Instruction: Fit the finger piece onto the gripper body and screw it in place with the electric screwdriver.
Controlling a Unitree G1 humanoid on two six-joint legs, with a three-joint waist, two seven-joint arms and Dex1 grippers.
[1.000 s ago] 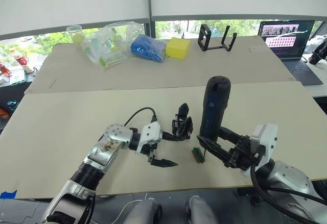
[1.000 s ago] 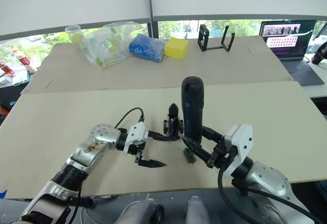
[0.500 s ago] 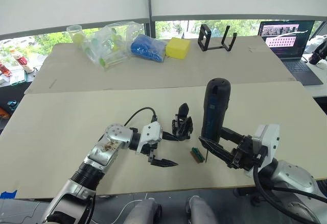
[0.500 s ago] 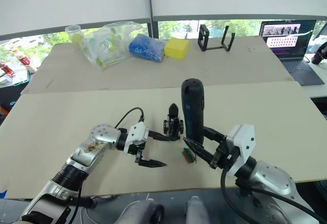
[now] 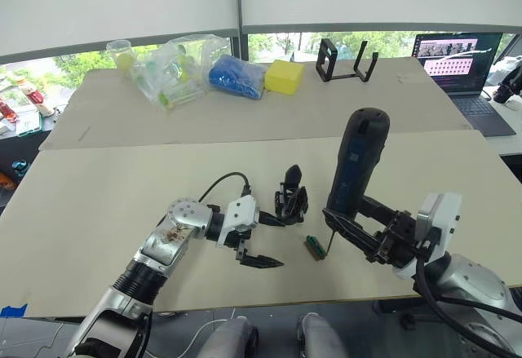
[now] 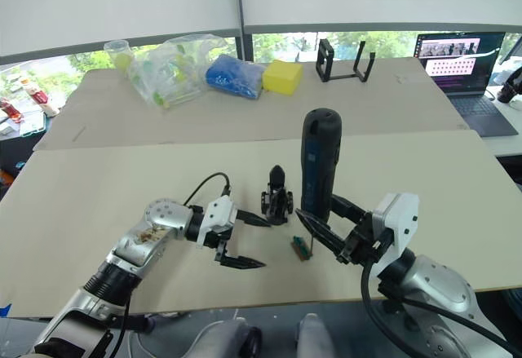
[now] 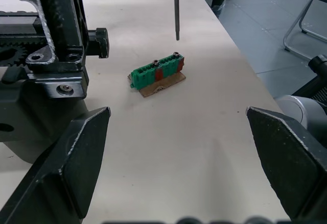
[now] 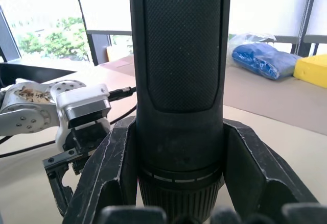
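While the right gripper (image 5: pixel 359 232) clamps the screwdriver (image 5: pixel 352 166), its bit should drop squarely onto the green block's (image 7: pixel 157 72) screw; the left gripper (image 5: pixel 263 240) gapes beside the body (image 5: pixel 290 199).

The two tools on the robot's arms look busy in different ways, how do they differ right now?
The right tool is shut on the electric screwdriver, holding it nearly upright; the left tool is open and holds nothing. The right tool keeps the bit just above the small green block; the left tool sits beside the gripper body. Both have two black fingers but only the left hangs low over the table.
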